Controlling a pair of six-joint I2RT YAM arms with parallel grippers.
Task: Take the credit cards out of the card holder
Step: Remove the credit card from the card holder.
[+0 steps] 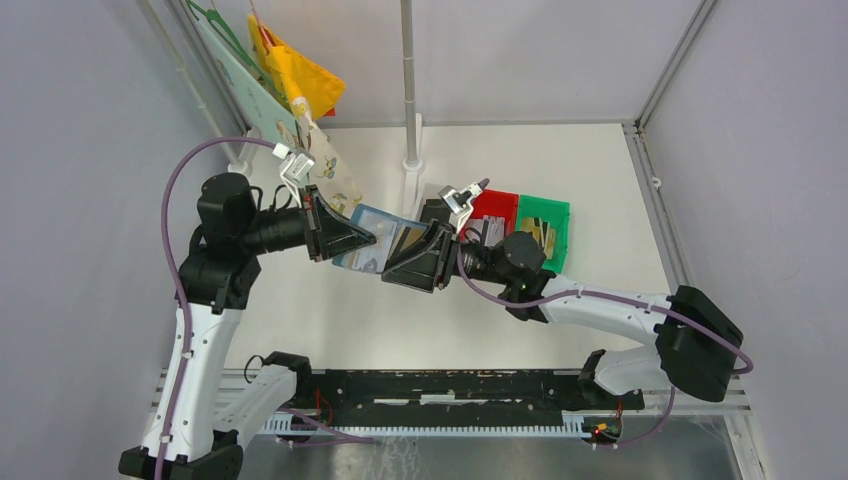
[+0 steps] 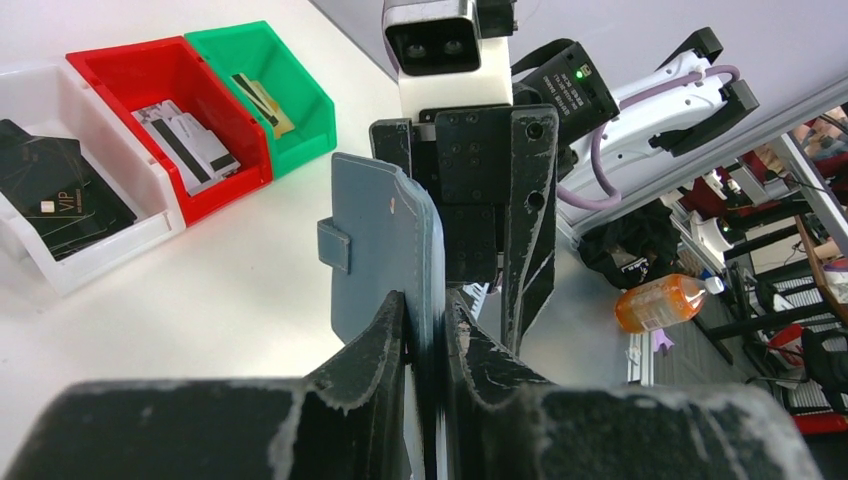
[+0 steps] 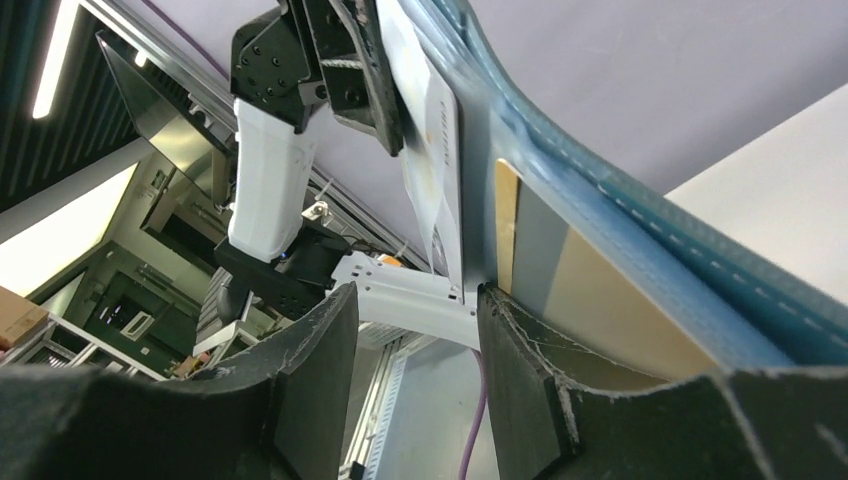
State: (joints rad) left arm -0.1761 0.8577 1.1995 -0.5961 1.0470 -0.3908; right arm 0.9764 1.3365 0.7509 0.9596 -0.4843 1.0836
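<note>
Card holder [image 1: 375, 222] is up off the bench [image 1: 330, 310], opened out and spanning between the two arms. Left gripper [image 2: 425, 310]: jaws narrow, clamped on the holder's lower edge. In the left wrist view the teal cover stands upright between the fingers, with the snap tab [image 2: 335, 245] on its outer face. Right gripper [image 3: 415, 310] faces it from the opposite side. Its jaws are apart with a clear gap and nothing pinched between them. A gold card [image 3: 610, 300] sits in the holder's inner pocket, just beside one right finger; can't tell if the finger touches it. The other flap shows something pale, card or pocket liner, can't tell. Three bins sit side by side on the bench, well clear of the holder. The white bin [image 2: 50, 270] holds black cards [image 2: 60, 195]. The red bin [image 2: 150, 90] holds grey cards with a dark stripe [image 2: 190, 140]. The green bin [image 2: 290, 70] holds gold-toned cards [image 2: 262, 98]. In the top view the right arm reaches across in front of the red and green bins.
</note>
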